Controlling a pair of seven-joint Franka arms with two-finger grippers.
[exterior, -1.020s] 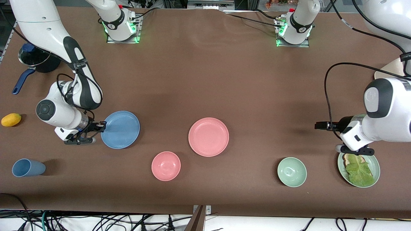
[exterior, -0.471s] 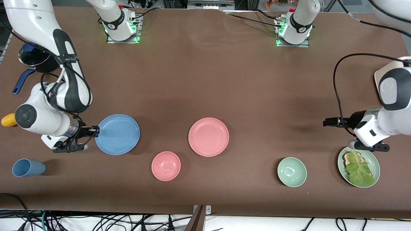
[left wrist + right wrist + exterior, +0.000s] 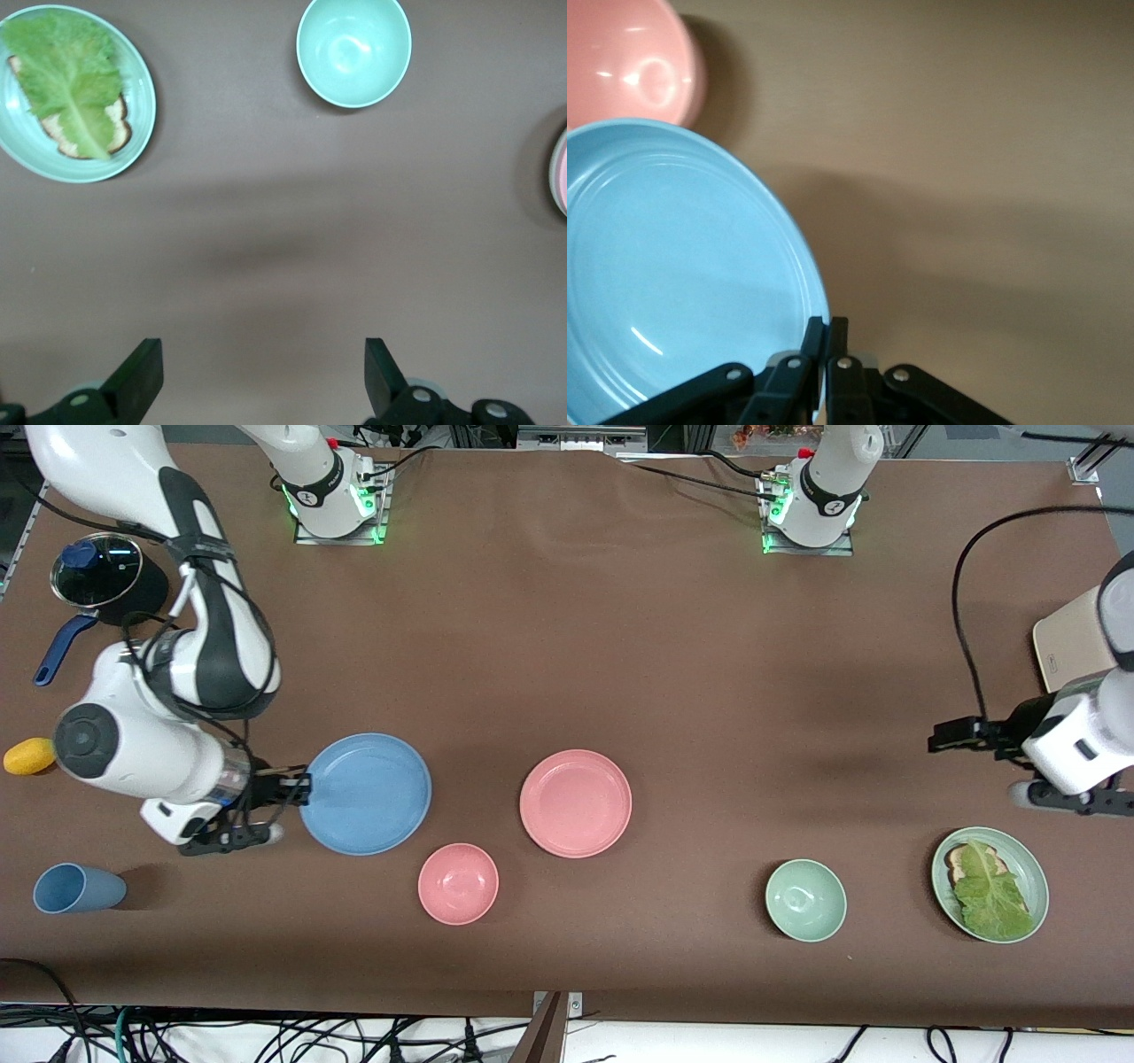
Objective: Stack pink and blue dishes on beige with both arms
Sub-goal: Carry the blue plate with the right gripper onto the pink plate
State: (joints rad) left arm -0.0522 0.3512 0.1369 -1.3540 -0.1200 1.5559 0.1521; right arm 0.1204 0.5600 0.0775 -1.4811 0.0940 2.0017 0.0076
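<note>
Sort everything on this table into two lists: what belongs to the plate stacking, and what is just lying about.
Belongs to the job: blue plate, gripped at its rim by the right gripper; pink plate; left gripper, open over bare table.

Lying about: pink bowl, green bowl, lettuce plate, blue cup, pot, lemon, toaster.

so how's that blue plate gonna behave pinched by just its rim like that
The blue plate looks stiff: held at one edge by the right gripper, it shows no sag. Its glossy surface probably grips only fairly well. With the fingers shut on only a thin strip of rim, it may pivot or droop if swung quickly.
</note>
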